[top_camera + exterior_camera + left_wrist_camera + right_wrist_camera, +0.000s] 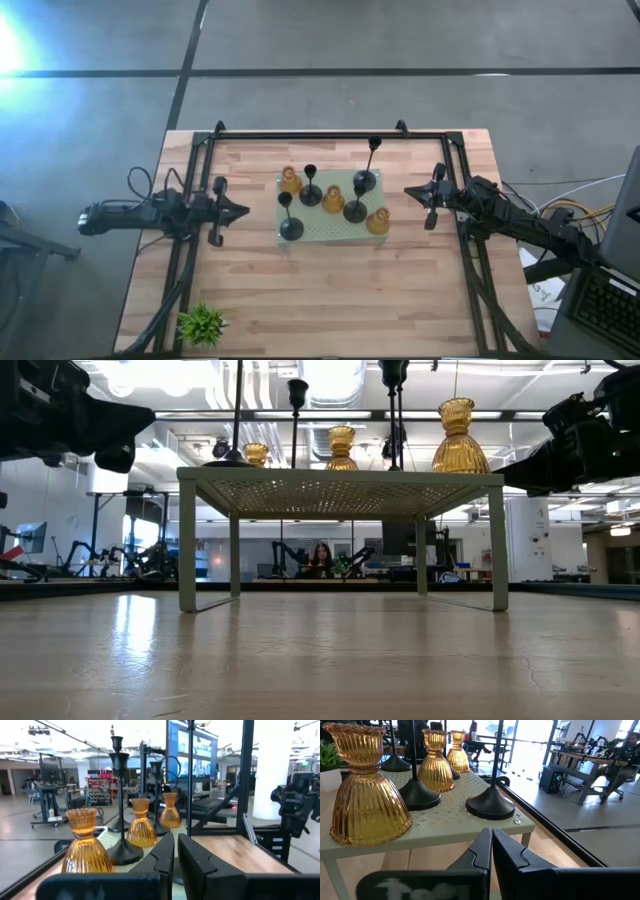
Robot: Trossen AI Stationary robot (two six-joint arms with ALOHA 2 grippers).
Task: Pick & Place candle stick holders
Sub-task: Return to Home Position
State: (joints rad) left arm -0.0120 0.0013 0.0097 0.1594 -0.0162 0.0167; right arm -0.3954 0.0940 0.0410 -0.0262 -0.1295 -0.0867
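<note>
- Seven holders in all stand on the shelf [325, 230] at the middle of the table [330, 290]: three amber, four black.
- The three amber holders [290, 181] [333, 198] [377, 221] form a slanted row. One is at the shelf's 10 o'clock corner, one at its centre and one at its 4 o'clock corner.
- The four black holders [310, 192] [290, 227] [356, 210] [366, 180] stand upright on round bases.
  - One is between the 10 o'clock amber and the centre amber.
  - One is at the shelf's 8 o'clock corner.
  - One is just beside the centre amber, at its 4 o'clock.
  - One is at the shelf's 1 o'clock. Its stem looks the tallest of the four.
- From table height, the shelf is a pale perforated top on four thin legs. All seven holders are on top of it.
- The left gripper [243, 211] hangs at the shelf's 9 o'clock, near it but apart. Its fingers are drawn together with only a thin slit between them, and they hold nothing.
- The right gripper [408, 191] hangs at the shelf's 3 o'clock, also near but apart. Its fingers are pressed almost together and are empty.
- Both grippers point inward at the shelf and sit level with the holders.
- One plant [202, 323] sits at the table's 7 o'clock corner, well apart from the shelf.
- One person [322, 557] shows far back in the room, seen under the shelf.
</note>
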